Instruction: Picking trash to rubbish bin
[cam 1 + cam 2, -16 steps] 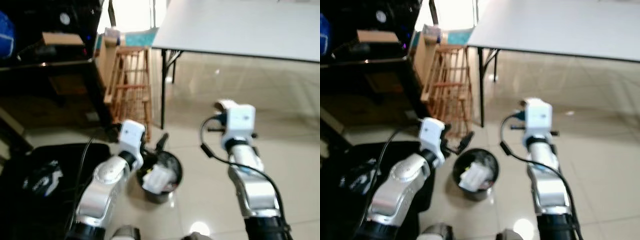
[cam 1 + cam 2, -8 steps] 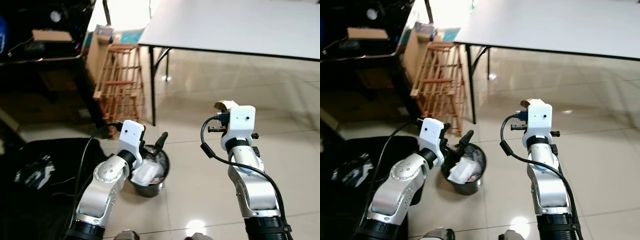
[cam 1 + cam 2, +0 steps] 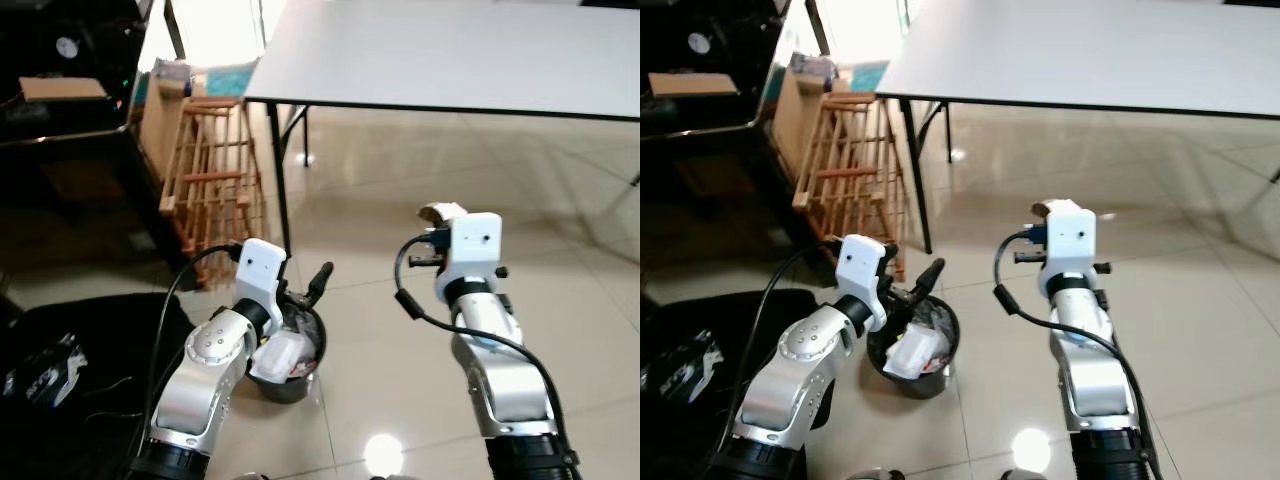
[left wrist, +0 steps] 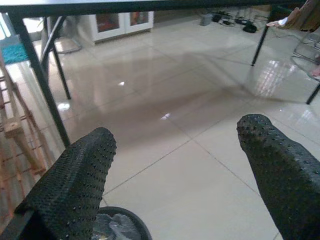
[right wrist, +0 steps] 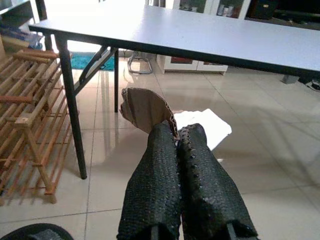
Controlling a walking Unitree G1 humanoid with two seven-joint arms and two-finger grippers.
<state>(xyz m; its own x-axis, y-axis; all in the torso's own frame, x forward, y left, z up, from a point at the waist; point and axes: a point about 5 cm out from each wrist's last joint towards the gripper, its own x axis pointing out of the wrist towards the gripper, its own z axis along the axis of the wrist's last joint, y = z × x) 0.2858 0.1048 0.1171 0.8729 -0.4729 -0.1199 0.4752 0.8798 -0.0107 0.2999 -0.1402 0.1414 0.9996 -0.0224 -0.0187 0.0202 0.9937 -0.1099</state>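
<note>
- Since a second ago the head camera has swung, so the table (image 3: 440,50) and wooden rack (image 3: 205,185) sit further left in frame and the blur has cleared; relative to the bin (image 3: 912,352) both arms look much as they were.
- Right gripper (image 5: 176,137) is clamped on a scrap of brown and white card (image 5: 150,110), fingers pressed together, held at mid height well to the right of the bin and above bare floor tiles (image 3: 560,300).
- Left gripper (image 4: 175,150) has its fingers spread wide with nothing between them, poised well above the rim, on the near side of the bin.
- Bin is a small black round one on the floor, already holding crumpled white paper (image 3: 908,355).
- Judged step: carry the card across to the bin and drop it.
- To do it well, the right gripper should travel left until it is squarely over the bin mouth before the fingers part; light card may drift, so a low release is advised.
- Left arm crowds the way to the bin; drawing it aside first would avoid contact.
</note>
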